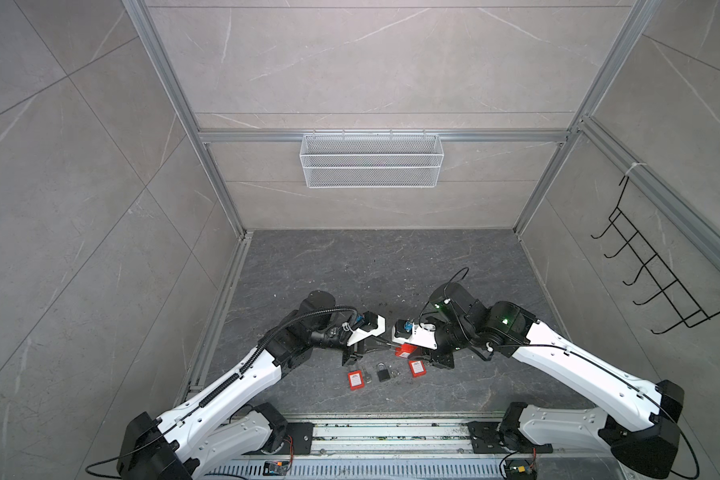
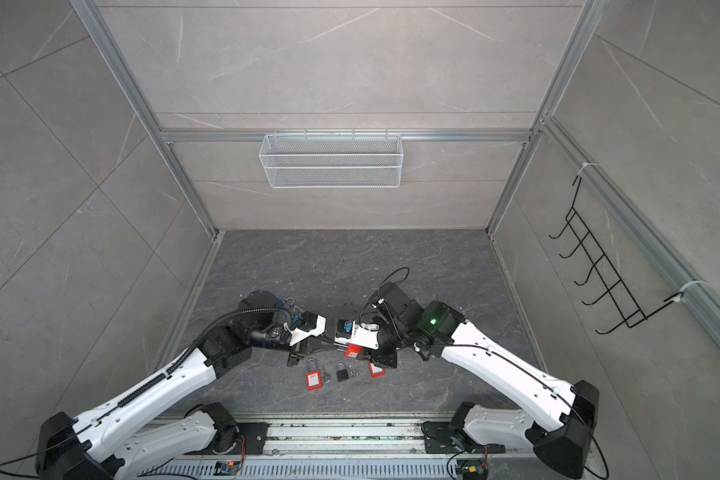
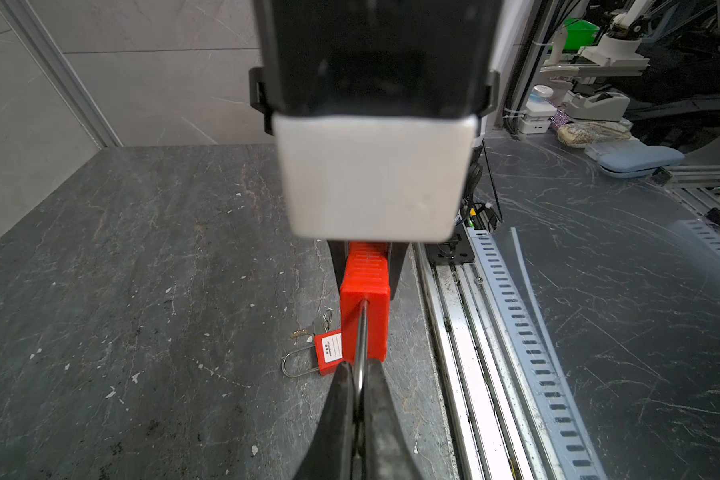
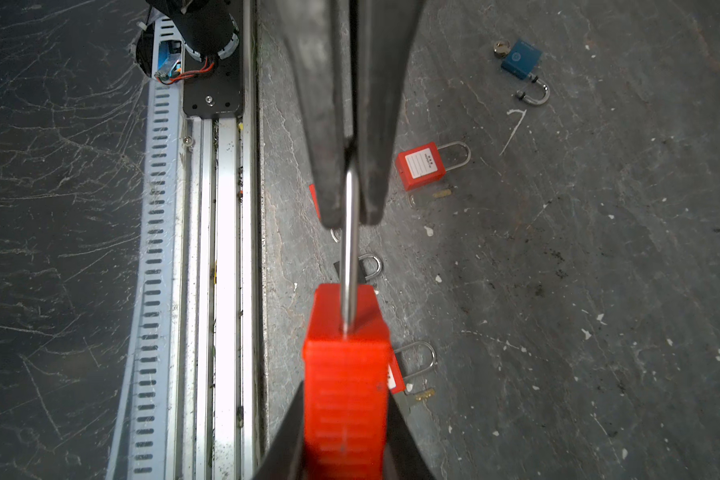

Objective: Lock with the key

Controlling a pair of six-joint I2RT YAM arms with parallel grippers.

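Mid-floor, raised: left gripper (image 2: 332, 341) and right gripper (image 2: 347, 348) tip to tip, both clamped on held red padlock (image 2: 352, 351).
Nearer arm bases, on dark floor (image 2: 350, 257), in row: loose red padlock (image 2: 313, 379), key (image 2: 327, 377), black padlock (image 2: 342, 373), half-hidden red padlock (image 2: 376, 369) partly under right gripper.
Blue padlock (image 2: 285, 302) behind left arm.
Back wall: white mesh basket (image 2: 331, 160).
Right wall: black hook rack (image 2: 604, 258).

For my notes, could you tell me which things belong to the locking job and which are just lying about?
In use: held red padlock, left gripper, right gripper.
Lying about: black padlock, left red padlock, right red padlock, blue padlock, wire basket.
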